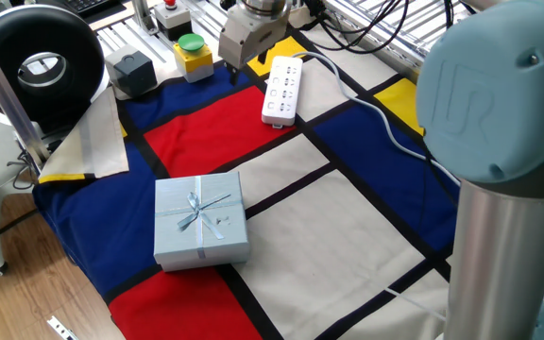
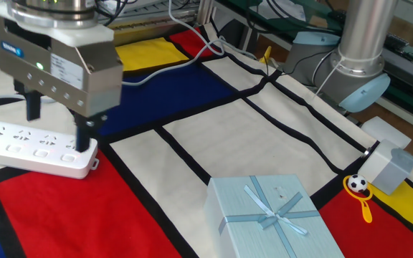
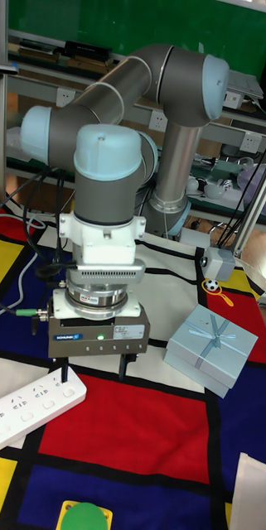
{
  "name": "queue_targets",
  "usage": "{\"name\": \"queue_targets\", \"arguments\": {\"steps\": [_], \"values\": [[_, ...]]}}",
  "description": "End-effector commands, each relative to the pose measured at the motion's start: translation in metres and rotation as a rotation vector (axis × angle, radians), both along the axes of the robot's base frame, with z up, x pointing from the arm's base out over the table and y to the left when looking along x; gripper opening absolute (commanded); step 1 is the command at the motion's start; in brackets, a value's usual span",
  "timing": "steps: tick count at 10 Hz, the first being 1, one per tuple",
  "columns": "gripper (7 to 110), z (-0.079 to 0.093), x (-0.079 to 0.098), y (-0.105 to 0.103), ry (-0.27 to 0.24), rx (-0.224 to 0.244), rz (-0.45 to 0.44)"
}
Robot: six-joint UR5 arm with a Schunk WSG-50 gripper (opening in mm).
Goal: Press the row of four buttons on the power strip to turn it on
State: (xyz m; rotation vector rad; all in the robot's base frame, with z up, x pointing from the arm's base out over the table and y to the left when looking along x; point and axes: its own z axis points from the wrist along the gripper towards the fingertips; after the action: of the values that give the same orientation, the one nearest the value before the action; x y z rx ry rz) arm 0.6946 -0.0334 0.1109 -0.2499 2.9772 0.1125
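Note:
The white power strip (image 1: 281, 90) lies on the colourful cloth with its cable running off to the right. It also shows as the power strip (image 2: 31, 147) and the power strip (image 3: 25, 407). The four buttons (image 2: 41, 153) are small marks in a line along its near long side. My gripper (image 1: 236, 62) hangs raised to the left of the strip's far end. The gripper (image 2: 58, 120) is open, with a wide gap between its two dark fingers and nothing held. In the tall fixed view the gripper (image 3: 96, 371) hovers just past the strip's end, one finger close above it.
A pale blue gift box (image 1: 201, 219) sits on the cloth toward the front. A yellow box with a green round button (image 1: 193, 52), a red button (image 1: 168, 9) and a black block (image 1: 130, 71) stand at the back left. A grey cube (image 2: 389, 168) sits near the arm's base.

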Motion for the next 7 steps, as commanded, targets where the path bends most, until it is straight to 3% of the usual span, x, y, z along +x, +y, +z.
{"name": "queue_targets", "arguments": {"steps": [1,7], "values": [[7,0.0128,0.0120,-0.0059,-0.064,-0.003,-0.103],[7,0.0114,0.0071,-0.0045,-0.042,0.004,-0.112]]}}
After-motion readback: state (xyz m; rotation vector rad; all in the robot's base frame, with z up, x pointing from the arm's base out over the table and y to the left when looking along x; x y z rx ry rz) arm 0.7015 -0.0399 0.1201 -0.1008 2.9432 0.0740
